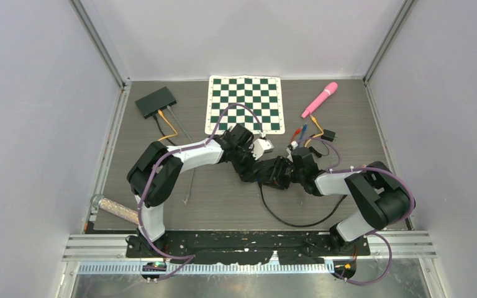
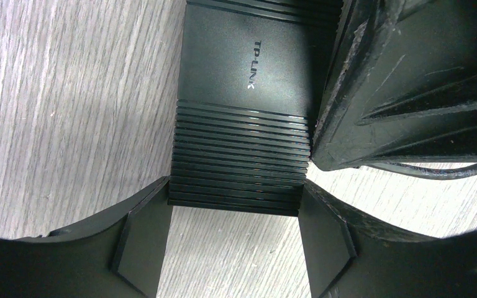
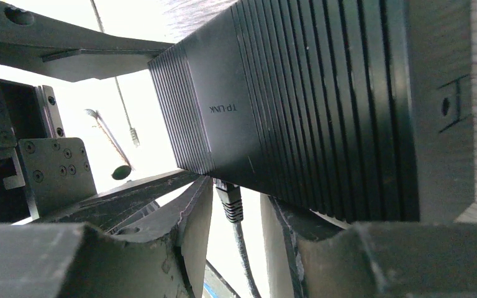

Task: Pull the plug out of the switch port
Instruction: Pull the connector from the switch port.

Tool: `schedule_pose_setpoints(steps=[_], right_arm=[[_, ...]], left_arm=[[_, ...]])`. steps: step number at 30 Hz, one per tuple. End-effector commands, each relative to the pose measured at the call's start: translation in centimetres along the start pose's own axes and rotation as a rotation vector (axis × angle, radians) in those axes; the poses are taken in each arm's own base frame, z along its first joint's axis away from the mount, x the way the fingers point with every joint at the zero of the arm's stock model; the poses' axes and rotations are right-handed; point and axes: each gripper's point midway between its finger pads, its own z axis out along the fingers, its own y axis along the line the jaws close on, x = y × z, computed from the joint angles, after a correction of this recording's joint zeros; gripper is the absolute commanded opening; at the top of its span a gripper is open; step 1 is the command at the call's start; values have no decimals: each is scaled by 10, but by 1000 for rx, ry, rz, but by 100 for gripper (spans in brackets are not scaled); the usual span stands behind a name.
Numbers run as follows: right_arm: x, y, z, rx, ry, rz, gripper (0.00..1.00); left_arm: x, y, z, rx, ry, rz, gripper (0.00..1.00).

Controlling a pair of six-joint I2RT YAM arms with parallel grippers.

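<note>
The pull is set up but not made: the left gripper (image 2: 233,217) pinches the end of the switch (image 2: 242,124) at mid-table, and the right gripper (image 3: 236,214) straddles the plug (image 3: 227,197), fingers apart, the plug seated in its port. Next, I judge, it must close on the plug and draw straight out while the left holds firm. The table (image 1: 223,205) is grey wood-grain, hemmed by pale walls (image 1: 37,93)

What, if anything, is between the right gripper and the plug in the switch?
Nothing visible. The plug sits in the switch, right between the open fingers of the right gripper, with a gap showing beside it. The left gripper clamps the switch.
</note>
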Motion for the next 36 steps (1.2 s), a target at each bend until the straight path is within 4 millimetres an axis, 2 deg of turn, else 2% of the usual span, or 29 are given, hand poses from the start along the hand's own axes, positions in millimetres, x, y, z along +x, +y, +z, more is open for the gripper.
schedule_pose_setpoints(steps=[1,7,9,12,15,17,22,25,30,34,36], right_arm=[[-4,2,7,13,-15,-34,40],[1,3,14,-9,7,-12,38],[1,2,15,-10,8,-9,29],[0,1,13,-8,-3,-3,23],[1,-5,10,15,-14,-2,9],[3,-8,9,30,-9,-7,6],[11,-13,1,56,15,-2,5],[15,-7,-3,41,60,-23,5],[33,-5,-10,9,158,-37,5],[37,-16,-14,58,168,-65,5],[38,-15,-15,60,178,-80,5]], left_arm=[[-2,-23,3,101,6,-16,44],[-4,-24,3,107,3,-19,44],[-4,-24,2,105,0,-18,44],[-3,-24,2,102,1,-19,44],[-3,-24,1,105,-1,-19,43],[-2,-24,1,103,0,-19,43],[0,-16,1,58,13,-26,42],[2,-11,1,22,17,-30,42],[5,-2,0,-31,26,-27,42],[9,2,2,-47,49,-29,41],[9,4,2,-57,51,-32,41]])
